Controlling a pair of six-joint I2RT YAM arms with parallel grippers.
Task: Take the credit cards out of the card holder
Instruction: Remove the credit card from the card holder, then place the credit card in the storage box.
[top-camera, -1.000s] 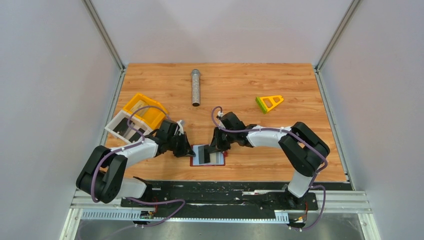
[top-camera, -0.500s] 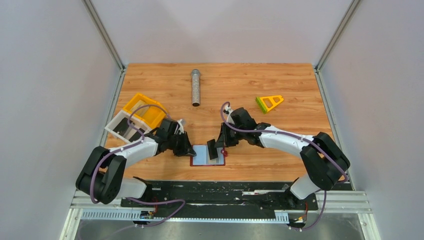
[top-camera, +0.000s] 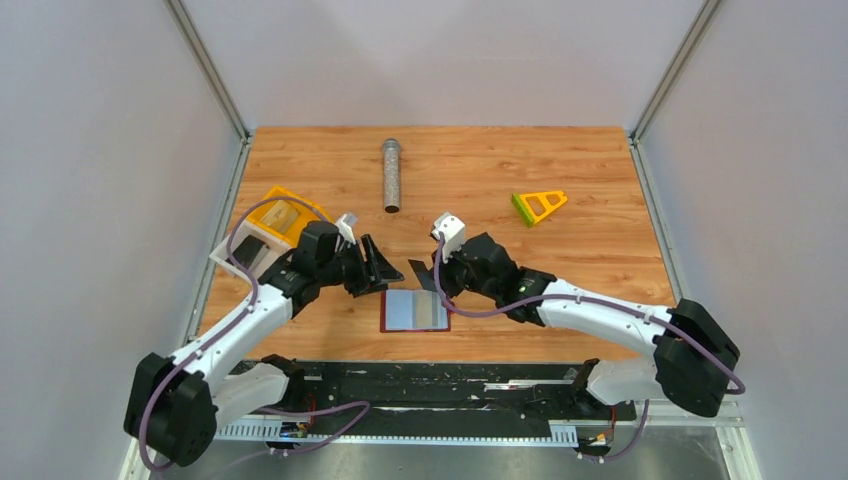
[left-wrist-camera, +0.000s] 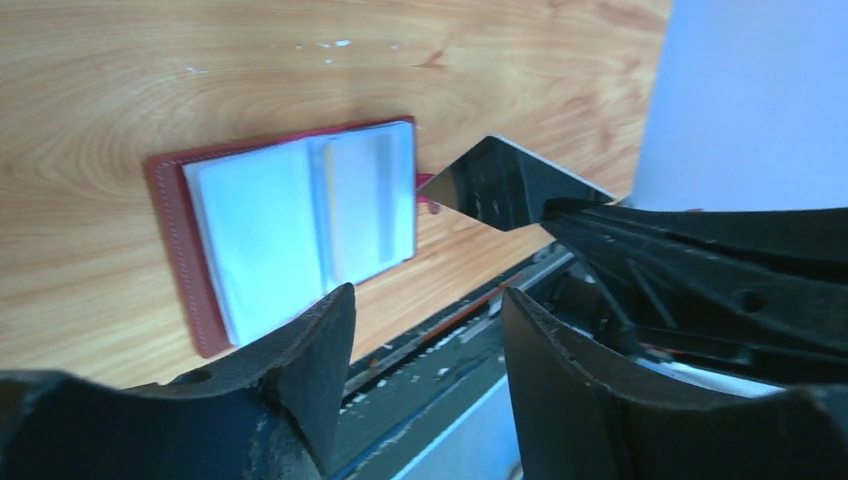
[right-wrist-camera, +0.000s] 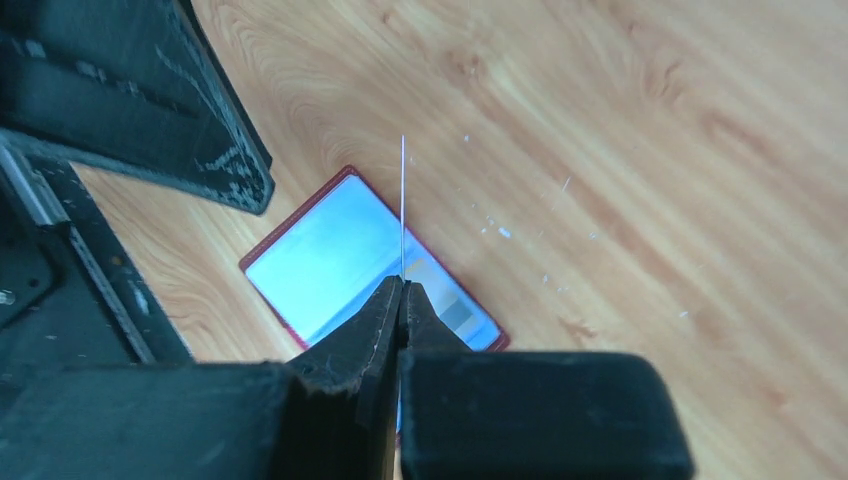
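Note:
The card holder (top-camera: 414, 311) lies open near the table's front edge, dark red outside with light blue-grey pockets (left-wrist-camera: 290, 225). A tan card with a grey stripe (left-wrist-camera: 365, 195) shows through its right pocket. My right gripper (top-camera: 432, 278) is shut on a dark credit card (left-wrist-camera: 500, 183), which hangs in the air just beyond the holder's far right corner. That card (right-wrist-camera: 403, 200) appears edge-on as a thin line above the right gripper's pinched tips (right-wrist-camera: 403, 287). My left gripper (top-camera: 386, 270) hovers open and empty over the holder's left side, its fingers (left-wrist-camera: 322, 345) apart.
A grey cylinder (top-camera: 391, 175) lies at the back middle. A yellow-green triangular piece (top-camera: 538, 205) sits at the back right. A yellow tray (top-camera: 285, 213) and a white tray (top-camera: 238, 255) stand at the left edge behind the left arm.
The right gripper has drawn the dark card out of the holder and lifted it. The left gripper has opened, let go of the holder's left edge and risen.

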